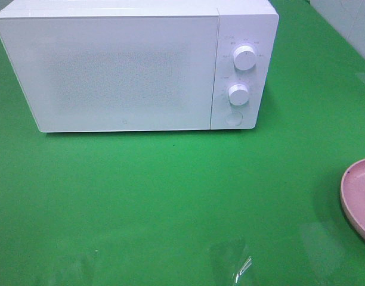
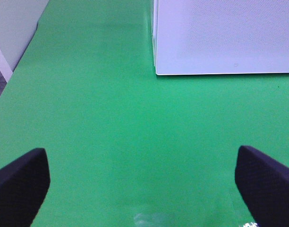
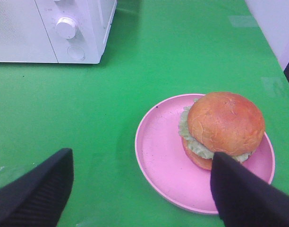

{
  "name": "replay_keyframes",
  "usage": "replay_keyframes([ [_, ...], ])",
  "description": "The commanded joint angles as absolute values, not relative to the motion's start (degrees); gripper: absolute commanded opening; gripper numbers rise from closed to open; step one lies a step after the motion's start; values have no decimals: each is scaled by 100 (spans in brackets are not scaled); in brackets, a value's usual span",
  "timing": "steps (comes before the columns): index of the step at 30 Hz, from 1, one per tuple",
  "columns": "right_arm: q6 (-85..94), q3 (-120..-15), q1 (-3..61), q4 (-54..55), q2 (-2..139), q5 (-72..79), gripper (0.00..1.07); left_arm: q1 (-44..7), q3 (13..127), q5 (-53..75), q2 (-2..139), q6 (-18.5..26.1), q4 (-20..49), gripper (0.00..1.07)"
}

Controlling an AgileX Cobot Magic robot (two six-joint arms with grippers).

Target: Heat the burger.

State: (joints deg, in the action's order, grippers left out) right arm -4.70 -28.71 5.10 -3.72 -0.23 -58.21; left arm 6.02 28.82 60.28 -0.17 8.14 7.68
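The burger, a golden-brown bun with green filling, sits on a round pink plate in the right wrist view. My right gripper is open and empty, short of the plate, one finger overlapping the burger's near edge in the picture. In the exterior high view only the plate's rim shows at the right edge; the burger is out of view there. The white microwave stands at the back with its door shut. My left gripper is open and empty over green table, near the microwave's left front corner.
The microwave has two round knobs and a button on its right panel. Green cloth covers the table. A white wall and the table's edge lie to the far left.
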Motion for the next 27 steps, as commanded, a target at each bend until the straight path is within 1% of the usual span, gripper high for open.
replay_keyframes([
  [1, -441, -2853, 476, -378, -178, -5758, 76, 590, 2882, 5953, -132, 785, 802, 100],
  [27, -441, -2853, 476, -378, -166, -5758, 76, 590, 2882, 5959, -143, 785, 791, 100],
])
